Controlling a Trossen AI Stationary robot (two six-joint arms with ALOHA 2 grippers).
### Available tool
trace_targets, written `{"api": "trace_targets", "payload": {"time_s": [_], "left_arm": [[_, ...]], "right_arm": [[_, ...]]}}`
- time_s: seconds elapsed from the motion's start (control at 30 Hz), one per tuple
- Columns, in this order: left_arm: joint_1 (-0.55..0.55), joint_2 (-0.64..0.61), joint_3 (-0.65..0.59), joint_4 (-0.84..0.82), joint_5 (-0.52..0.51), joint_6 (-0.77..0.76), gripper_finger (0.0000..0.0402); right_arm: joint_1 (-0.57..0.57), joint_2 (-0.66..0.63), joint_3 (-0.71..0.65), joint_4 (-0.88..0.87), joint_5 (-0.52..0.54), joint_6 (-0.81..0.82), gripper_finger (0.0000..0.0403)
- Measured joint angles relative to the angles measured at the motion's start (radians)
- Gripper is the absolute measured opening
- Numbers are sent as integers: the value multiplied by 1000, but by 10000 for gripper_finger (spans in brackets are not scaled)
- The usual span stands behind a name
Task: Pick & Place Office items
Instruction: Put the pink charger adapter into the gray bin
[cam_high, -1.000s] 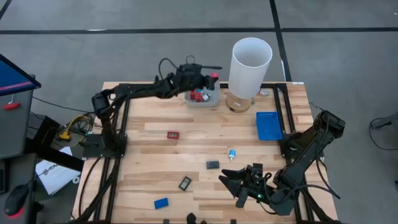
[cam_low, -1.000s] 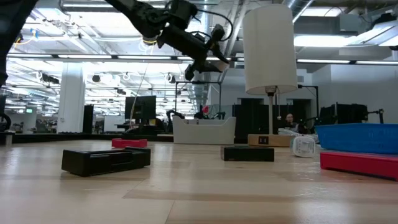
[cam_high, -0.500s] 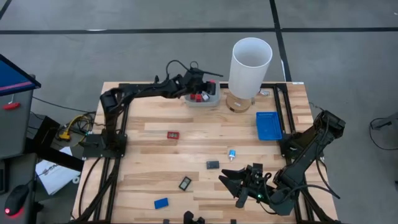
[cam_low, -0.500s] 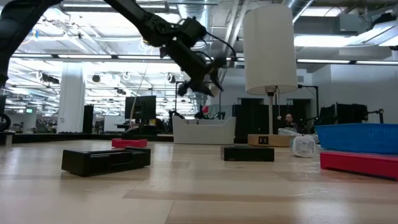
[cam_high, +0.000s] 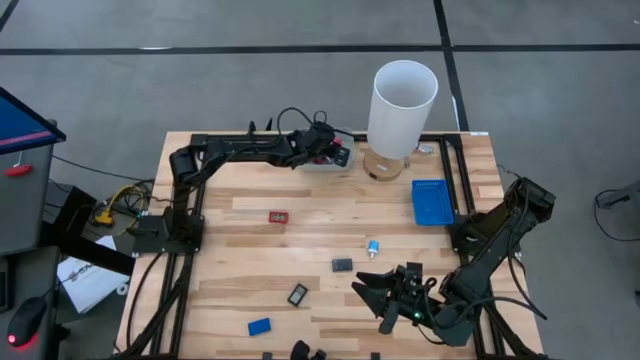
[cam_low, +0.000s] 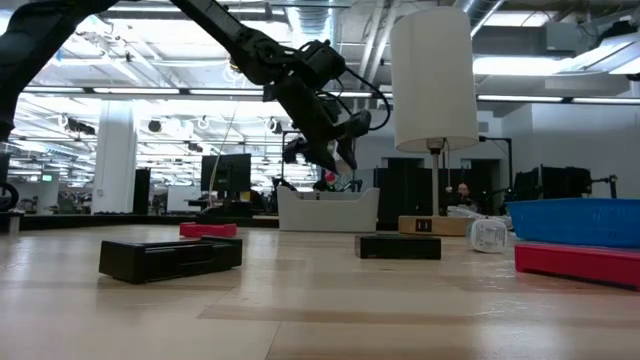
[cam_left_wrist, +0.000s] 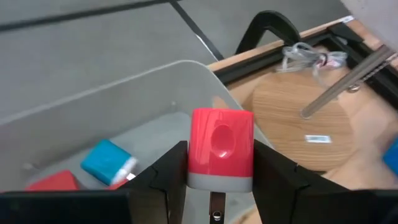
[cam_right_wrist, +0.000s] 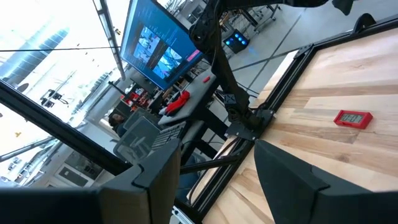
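The left gripper (cam_left_wrist: 219, 190) is being held above the grey tray (cam_high: 326, 163) at the far edge of the bench (cam_high: 250, 240), its fingers (cam_left_wrist: 166, 175) clamped on a red block (cam_left_wrist: 220, 148) with a grey base. In the left wrist view the block is seen upright between the fingers, over the tray's interior, where a blue piece (cam_left_wrist: 109, 160) and another red piece (cam_left_wrist: 55, 182) are already lying. In the low view the same gripper (cam_low: 335, 150) is hanging in the air over the tray (cam_low: 328, 210), not touching it. Beside the tray a white lampshade (cam_high: 402, 94) is standing on a round wooden base (cam_high: 385, 167). The flat blue tray (cam_high: 431, 201) is lying near the right edge of the bench. Other office items are being left scattered on the bench, well apart from one another: a red framed rectangle (cam_high: 278, 216), a small white-and-blue piece (cam_high: 372, 248), a black block (cam_high: 342, 265), a black framed rectangle (cam_high: 297, 294) and a blue block (cam_high: 259, 326). The right gripper (cam_high: 372, 297) is being kept high at the near right of the bench, its fingers (cam_right_wrist: 293, 180) standing apart with nothing between them; the red framed rectangle (cam_right_wrist: 352, 117) is showing beyond them in the right wrist view.
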Motion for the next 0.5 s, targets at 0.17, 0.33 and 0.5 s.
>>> {"api": "trace_targets", "payload": {"time_s": [0.17,0.33,0.5], "left_arm": [[9,9,0,-5,-31,29,135],[22,18,0,-14,-32,55,135],[28,18,0,-4,-31,103,136]], "right_arm": [[0,0,0,0,0,9,198],[0,0,0,-1,0,26,198],[-8,0,0,-6,1,26,198]]}}
